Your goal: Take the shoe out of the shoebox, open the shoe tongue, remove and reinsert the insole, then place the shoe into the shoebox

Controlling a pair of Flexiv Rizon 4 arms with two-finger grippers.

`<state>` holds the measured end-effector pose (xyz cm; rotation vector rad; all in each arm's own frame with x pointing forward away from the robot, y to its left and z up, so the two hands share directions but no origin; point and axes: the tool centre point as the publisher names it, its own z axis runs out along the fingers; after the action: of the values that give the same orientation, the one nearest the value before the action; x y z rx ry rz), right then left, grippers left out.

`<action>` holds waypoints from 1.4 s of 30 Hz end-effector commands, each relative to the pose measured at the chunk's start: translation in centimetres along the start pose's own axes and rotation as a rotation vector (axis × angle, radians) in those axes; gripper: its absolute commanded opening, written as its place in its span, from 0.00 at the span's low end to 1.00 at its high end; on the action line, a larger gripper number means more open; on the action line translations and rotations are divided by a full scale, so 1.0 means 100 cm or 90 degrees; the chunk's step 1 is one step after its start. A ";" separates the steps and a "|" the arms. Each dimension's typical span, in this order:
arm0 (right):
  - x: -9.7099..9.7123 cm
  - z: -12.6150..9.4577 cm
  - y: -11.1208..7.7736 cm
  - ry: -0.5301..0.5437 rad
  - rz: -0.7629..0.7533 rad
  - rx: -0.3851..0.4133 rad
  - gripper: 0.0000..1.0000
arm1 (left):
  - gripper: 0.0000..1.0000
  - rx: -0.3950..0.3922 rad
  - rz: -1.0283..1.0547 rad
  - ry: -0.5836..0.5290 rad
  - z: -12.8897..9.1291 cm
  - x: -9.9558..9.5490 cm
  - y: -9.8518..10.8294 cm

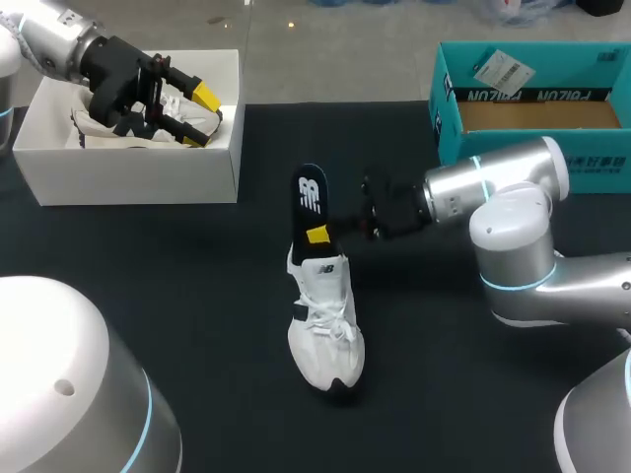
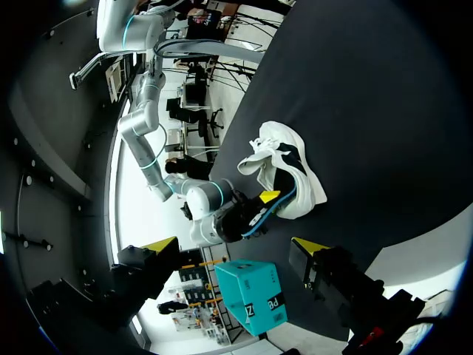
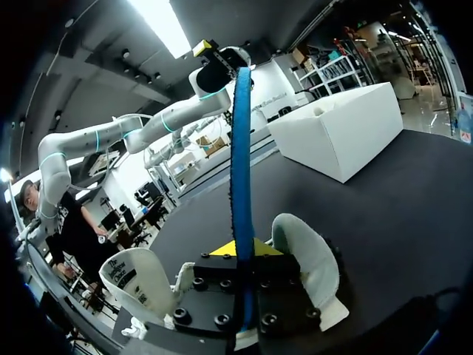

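Pinching the dark blue-edged insole point(image 1: 309, 202) between the yellow tips of our right gripper point(image 1: 320, 236), we hold it upright with its lower end at the collar of the white laced sneaker point(image 1: 325, 325). The sneaker rests on the black table point(image 1: 197, 315) just beneath that gripper. Well apart from it, our left gripper point(image 1: 197, 116) hangs with fingers spread over the open white cardboard shoebox point(image 1: 138, 177), and a teal cardboard box point(image 1: 592, 168) sits behind our right arm.

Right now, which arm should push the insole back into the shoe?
Right arm: the right hand grips the insole upright over the shoe. The left hand hangs open above the white shoebox, away from the shoe.
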<state>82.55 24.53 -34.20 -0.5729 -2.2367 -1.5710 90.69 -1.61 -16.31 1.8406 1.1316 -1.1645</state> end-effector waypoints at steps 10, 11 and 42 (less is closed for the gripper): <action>0.013 0.006 -0.024 0.022 0.039 0.017 0.00 | 1.00 0.001 0.000 0.002 -0.001 0.000 0.000; 0.014 0.007 -0.022 0.019 0.036 0.014 0.23 | 1.00 0.001 0.000 0.002 -0.001 0.000 0.000; 0.011 0.017 -0.005 0.039 0.009 0.026 0.00 | 1.00 0.001 0.000 0.002 -0.001 0.000 0.000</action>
<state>81.32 25.75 -34.24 -0.5243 -2.2104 -1.5258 90.69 -1.61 -16.31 1.8406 1.1316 -1.1646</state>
